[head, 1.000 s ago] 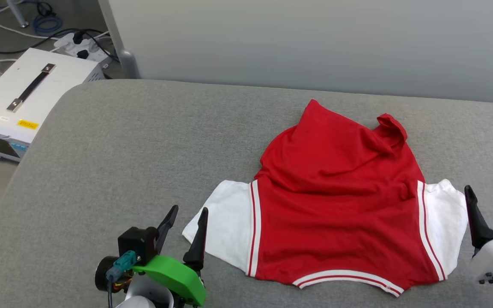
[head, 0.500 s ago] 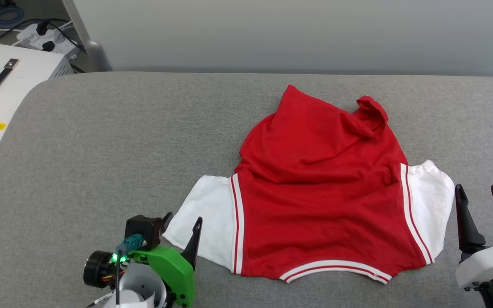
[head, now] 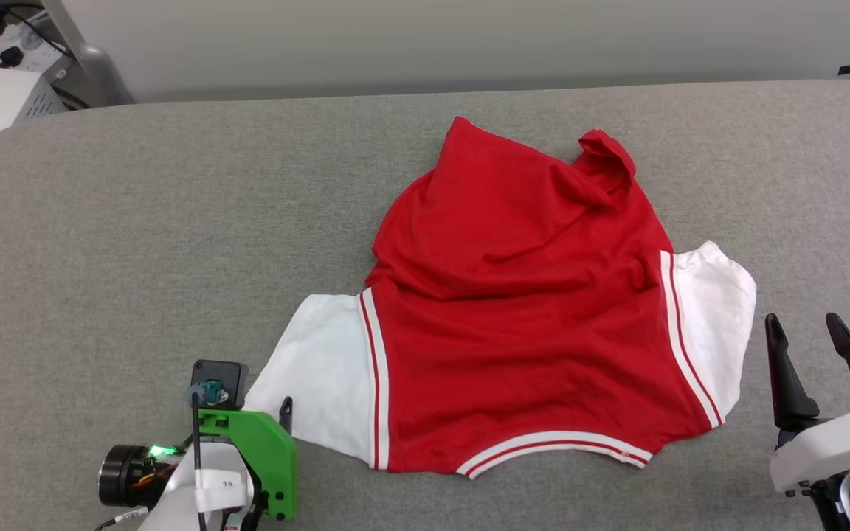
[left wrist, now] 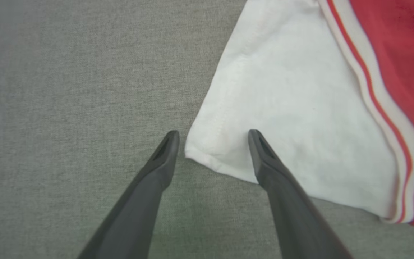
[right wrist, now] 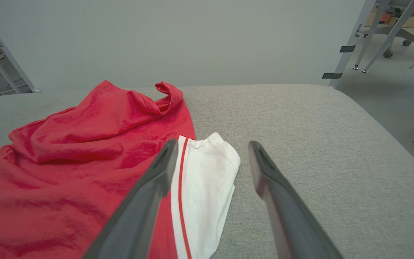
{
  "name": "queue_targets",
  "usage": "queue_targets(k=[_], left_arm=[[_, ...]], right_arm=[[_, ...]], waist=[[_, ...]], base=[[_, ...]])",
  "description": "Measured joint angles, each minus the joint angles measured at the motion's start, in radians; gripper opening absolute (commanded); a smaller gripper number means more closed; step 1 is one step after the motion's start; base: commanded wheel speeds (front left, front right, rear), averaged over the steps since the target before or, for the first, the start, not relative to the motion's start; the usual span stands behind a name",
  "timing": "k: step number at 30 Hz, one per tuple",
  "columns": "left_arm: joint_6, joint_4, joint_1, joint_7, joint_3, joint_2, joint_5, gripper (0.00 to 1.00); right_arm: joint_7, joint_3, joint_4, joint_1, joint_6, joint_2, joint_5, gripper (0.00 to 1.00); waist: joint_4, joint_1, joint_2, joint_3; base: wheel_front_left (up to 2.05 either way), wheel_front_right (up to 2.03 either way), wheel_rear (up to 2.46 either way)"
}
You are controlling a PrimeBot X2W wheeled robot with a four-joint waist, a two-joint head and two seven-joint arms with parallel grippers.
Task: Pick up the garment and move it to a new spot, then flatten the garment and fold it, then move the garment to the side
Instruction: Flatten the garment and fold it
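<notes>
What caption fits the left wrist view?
Open left claw frames a white sleeve corner of the garment on a grey surface.

A grey fabric-covered table (head: 137, 221) stands before a plain pale wall (head: 469, 37), grey floor (right wrist: 386, 97) beside it.

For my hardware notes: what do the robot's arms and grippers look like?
Both the left gripper and right gripper have two long, dark, tapering fingers. The left wrist carries a green bracket, a black cable and a green light; the right has a white housing.
</notes>
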Motion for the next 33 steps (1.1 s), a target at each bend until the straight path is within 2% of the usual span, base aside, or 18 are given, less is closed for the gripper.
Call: queue_targets(k=[8,9,10,13,19,24,33], left_arm=[[0.007,0.068,-0.024,0.037,-0.007,0.007,-0.003,1.0],[0.006,0.072,-0.024,0.035,-0.007,0.007,-0.003,0.22],[0.003,0.075,-0.025,0.035,-0.007,0.005,-0.006,0.0],[-0.011,0.086,-0.029,0.02,-0.007,-0.006,-0.022,0.0],[-0.008,0.079,-0.026,-0.1,0.03,-0.018,-0.045,0.0],[0.029,0.02,-0.016,-0.167,0.075,-0.005,-0.046,0.0],[0.054,-0.132,0.105,-0.143,0.102,0.031,-0.073,0.0]], right_arm=[[-0.002,0.009,0.014,-0.011,0.0,0.0,0.0,1.0],[-0.002,0.01,0.016,-0.011,0.0,0.0,0.0,1.0],[-0.002,0.01,0.019,-0.011,0.0,0.001,0.0,1.0],[-0.002,0.01,0.028,-0.01,0.0,0.003,0.0,1.0],[0.02,0.0,0.044,-0.004,0.0,-0.005,-0.001,1.0],[0.067,-0.011,0.064,0.018,0.0,-0.018,-0.001,1.0],[0.192,-0.037,0.098,0.062,0.0,-0.019,-0.002,1.0]], waist=[[-0.036,0.0,0.0,0.023],[-0.036,0.0,0.0,0.023],[-0.036,0.0,0.0,0.022],[-0.031,0.0,0.0,0.014],[-0.01,0.0,0.0,-0.021],[0.017,0.0,0.0,-0.053],[0.079,0.0,0.0,-0.094]], base=[[0.0,0.0,0.0],[0.0,0.0,0.0],[0.0,0.0,0.0],[0.0,0.0,0.0],[0.0,0.0,0.0],[0.0,0.0,0.0],[0.0,0.0,0.0]])
